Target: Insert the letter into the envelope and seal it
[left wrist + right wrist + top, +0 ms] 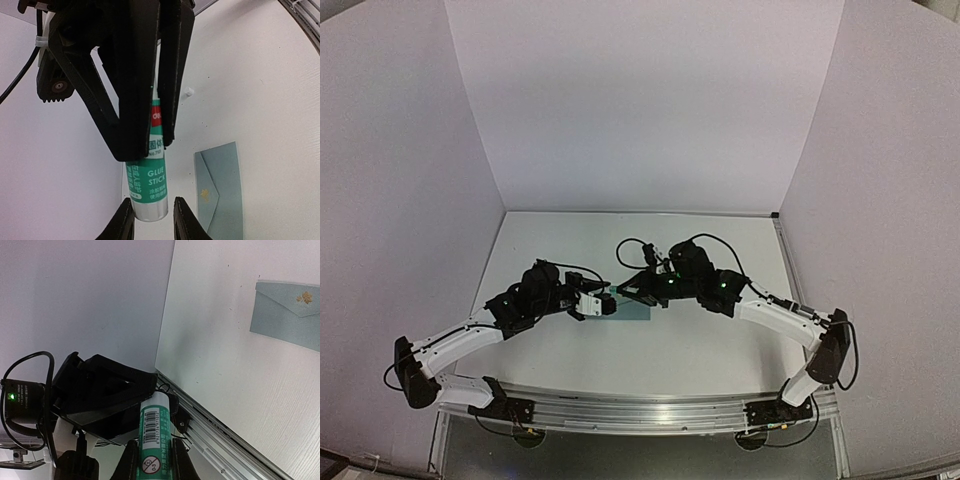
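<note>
The teal envelope [634, 311] lies flat on the white table, flap folded down with a small gold mark; it also shows in the left wrist view [222, 185] and the right wrist view [285, 320]. The tan letter is not in view. Both grippers meet just above the envelope's left end, around a green and white glue stick [150, 180]. My right gripper [155, 460] is shut on the stick's [156, 430] labelled body. My left gripper [153, 212] straddles the stick's pale end with a thin gap at one finger [185, 220]. In the top view the left gripper [603, 305] and right gripper [632, 292] nearly touch.
White walls close in the table at the back and both sides. A metal rail [225, 435] runs along the near edge by the arm bases. Black cables [635, 245] loop behind the right wrist.
</note>
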`<state>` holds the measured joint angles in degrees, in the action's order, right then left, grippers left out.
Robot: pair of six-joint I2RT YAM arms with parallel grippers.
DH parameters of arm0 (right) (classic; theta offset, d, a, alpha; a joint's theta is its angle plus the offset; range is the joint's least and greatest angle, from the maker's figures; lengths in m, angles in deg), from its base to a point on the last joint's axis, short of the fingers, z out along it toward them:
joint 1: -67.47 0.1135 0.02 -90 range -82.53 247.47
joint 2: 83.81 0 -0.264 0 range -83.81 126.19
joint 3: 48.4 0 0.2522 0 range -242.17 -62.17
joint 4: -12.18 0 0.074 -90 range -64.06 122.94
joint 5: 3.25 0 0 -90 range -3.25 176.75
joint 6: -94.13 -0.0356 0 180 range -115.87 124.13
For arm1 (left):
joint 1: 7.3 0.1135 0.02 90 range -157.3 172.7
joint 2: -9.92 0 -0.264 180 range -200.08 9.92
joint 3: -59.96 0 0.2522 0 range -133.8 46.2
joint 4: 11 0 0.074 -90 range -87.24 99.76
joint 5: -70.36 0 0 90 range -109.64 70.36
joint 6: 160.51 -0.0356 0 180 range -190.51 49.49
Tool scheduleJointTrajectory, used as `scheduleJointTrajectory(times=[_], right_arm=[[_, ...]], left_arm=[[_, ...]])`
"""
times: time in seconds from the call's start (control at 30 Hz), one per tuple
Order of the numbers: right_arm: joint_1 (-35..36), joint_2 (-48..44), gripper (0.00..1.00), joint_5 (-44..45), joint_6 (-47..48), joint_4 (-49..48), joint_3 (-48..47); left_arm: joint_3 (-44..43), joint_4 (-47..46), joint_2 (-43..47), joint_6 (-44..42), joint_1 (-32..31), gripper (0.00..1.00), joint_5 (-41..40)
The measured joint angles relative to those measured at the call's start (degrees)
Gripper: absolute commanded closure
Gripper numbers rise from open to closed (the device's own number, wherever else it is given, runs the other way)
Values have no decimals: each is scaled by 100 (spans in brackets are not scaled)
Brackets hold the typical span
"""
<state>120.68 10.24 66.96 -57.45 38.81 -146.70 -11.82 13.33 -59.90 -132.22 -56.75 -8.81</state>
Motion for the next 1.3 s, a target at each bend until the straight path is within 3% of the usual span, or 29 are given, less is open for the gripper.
scheduleJointTrajectory(times=[0.2, 0.37, 0.57, 0.67, 1.0, 1.3], right_arm=[[0, 31, 100, -18, 0, 4, -11], [0, 52, 100, -37, 0, 4, -13], [-2, 69, 100, -56, 50, 5, -22], [0, 73, 100, -152, 327, 22, -22], [0, 70, 100, -707, 2551, 245, -62], [22, -239, 100, -860, 5119, 443, 156]], left_arm=[[0, 2, 0, 1, 4, 82, -4], [0, 41, 2, -13, 15, 99, -18], [-4, 73, 4, 7, 17, 100, -37], [-223, 522, -2, 133, 19, 100, 71], [-2129, 3417, -830, 1386, 95, 100, 948], [-3471, 5004, -1771, 2206, 173, 100, 1979]])
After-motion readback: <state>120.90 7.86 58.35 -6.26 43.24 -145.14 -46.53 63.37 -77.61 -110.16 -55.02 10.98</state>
